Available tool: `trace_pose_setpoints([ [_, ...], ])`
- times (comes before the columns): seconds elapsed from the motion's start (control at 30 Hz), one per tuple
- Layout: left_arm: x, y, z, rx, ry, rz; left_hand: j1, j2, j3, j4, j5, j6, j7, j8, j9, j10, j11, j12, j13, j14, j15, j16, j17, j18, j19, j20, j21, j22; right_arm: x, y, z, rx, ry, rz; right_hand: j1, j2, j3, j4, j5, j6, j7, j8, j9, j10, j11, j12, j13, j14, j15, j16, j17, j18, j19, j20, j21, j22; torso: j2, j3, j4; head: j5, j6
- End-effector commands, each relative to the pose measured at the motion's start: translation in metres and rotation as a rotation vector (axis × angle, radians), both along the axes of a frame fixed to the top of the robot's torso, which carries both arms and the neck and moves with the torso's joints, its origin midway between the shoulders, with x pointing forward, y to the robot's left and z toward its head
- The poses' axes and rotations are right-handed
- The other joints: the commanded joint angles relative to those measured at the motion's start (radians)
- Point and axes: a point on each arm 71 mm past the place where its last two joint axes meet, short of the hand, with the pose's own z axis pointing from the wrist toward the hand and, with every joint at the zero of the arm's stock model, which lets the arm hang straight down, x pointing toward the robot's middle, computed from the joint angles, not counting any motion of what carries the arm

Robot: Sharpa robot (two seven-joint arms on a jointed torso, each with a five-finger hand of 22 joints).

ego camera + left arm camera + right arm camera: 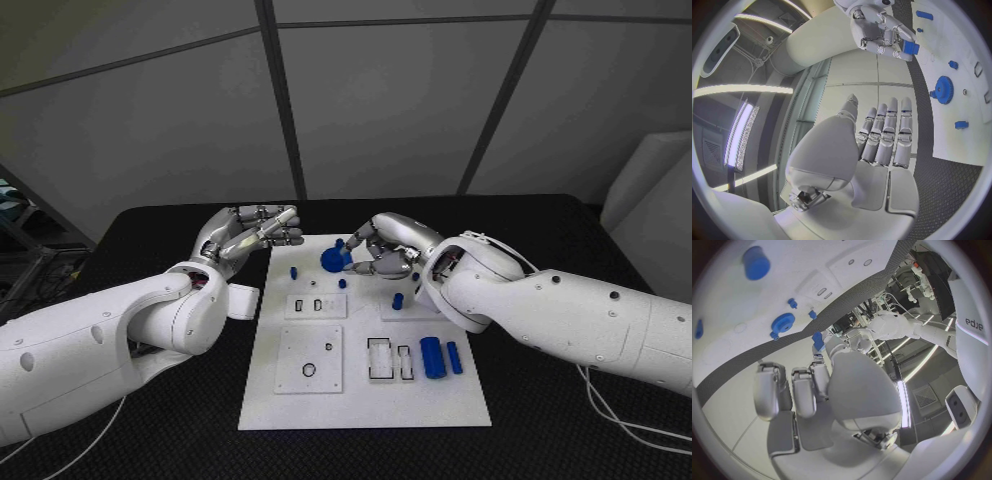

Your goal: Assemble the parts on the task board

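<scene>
From the head camera I see the white task board (361, 385) in the middle of the black table (562, 225), with both hands up at its far end. My right hand (382, 250) pinches a small blue block (910, 47) between its fingertips; the left wrist view shows that hold plainly, the block lifted clear of the board. Just beside that hand, a blue gear (335, 260) sits flat on the far part of the board. My left hand (257, 232) is at the board's far left corner, its fingers (887, 132) straight, side by side and holding nothing. Two small blue pegs (294, 272) stand near the gear, and another short blue piece (398, 300) stands close to the right forearm. Toward the near right of the board, two blue cylinders (433, 357) lie side by side next to rectangular slots (379, 358). Nearer the left, a raised plate carries an oval hole (309, 370).
</scene>
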Motion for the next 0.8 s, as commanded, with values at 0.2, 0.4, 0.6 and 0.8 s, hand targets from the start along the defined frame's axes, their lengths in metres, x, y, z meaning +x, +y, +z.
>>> trace_pose_setpoints([
  [0.2, 0.001, 0.001, 0.001, 0.002, -0.009, -0.005, 0.002, 0.003, 0.001, -0.007, -0.005, 0.001, 0.005, -0.005, -0.001, 0.002, 0.005, -0.006, -0.001, 0.001, 0.003, -0.007, 0.001, 0.006, 0.006, 0.000, -0.007, -0.001, -0.010, 0.026, -0.013, -0.094, 0.010, -0.013, -0.001, 0.003, 0.006, -0.001, -0.006, 0.003, 0.001, 0.002, 0.000, -0.008, 0.002, -0.009, 0.011, 0.092, -0.005, 0.000, 0.211, -0.009, -0.004, -0.006, 0.000, 0.059, 0.002, -0.0003, -0.0034, 0.027, -0.009],
  [0.4, 0.002, 0.001, 0.001, 0.001, -0.010, -0.005, 0.002, 0.003, 0.001, -0.007, -0.005, 0.001, 0.005, -0.005, -0.001, 0.002, 0.005, -0.006, -0.001, 0.001, 0.003, -0.007, 0.001, 0.006, 0.006, 0.000, -0.007, -0.001, -0.018, 0.039, -0.028, -0.133, 0.049, -0.004, -0.004, 0.000, 0.006, 0.000, -0.006, 0.001, 0.002, 0.000, 0.000, -0.011, 0.003, -0.011, 0.008, 0.092, -0.004, -0.001, 0.209, -0.009, -0.006, -0.006, -0.002, 0.057, 0.002, -0.0002, -0.0019, 0.029, -0.014],
  [0.6, 0.002, 0.000, 0.001, 0.001, -0.011, -0.005, 0.002, 0.003, 0.001, -0.007, -0.005, 0.001, 0.005, -0.005, -0.001, 0.002, 0.005, -0.006, -0.001, 0.001, 0.003, -0.007, 0.001, 0.006, 0.006, 0.000, -0.007, -0.001, -0.023, 0.046, -0.042, -0.144, 0.080, -0.011, -0.005, -0.001, 0.006, 0.000, -0.006, 0.001, 0.002, 0.000, 0.000, -0.011, 0.003, -0.012, 0.007, 0.091, -0.004, -0.002, 0.208, -0.009, -0.006, -0.006, -0.002, 0.056, 0.001, 0.0012, -0.0026, 0.031, -0.018],
  [0.8, 0.002, -0.001, 0.001, 0.000, -0.011, -0.008, 0.002, 0.003, 0.002, -0.007, -0.006, 0.001, 0.005, -0.006, -0.001, 0.002, 0.005, -0.007, -0.001, 0.001, 0.003, -0.008, 0.002, 0.007, 0.006, 0.000, -0.007, -0.001, -0.023, 0.050, -0.049, -0.161, 0.074, -0.015, -0.006, -0.002, 0.006, 0.000, -0.006, 0.002, 0.002, 0.001, 0.000, -0.012, 0.003, -0.013, 0.007, 0.091, -0.004, -0.002, 0.208, -0.008, -0.007, -0.006, -0.003, 0.055, 0.001, 0.0003, -0.0022, 0.034, -0.022],
])
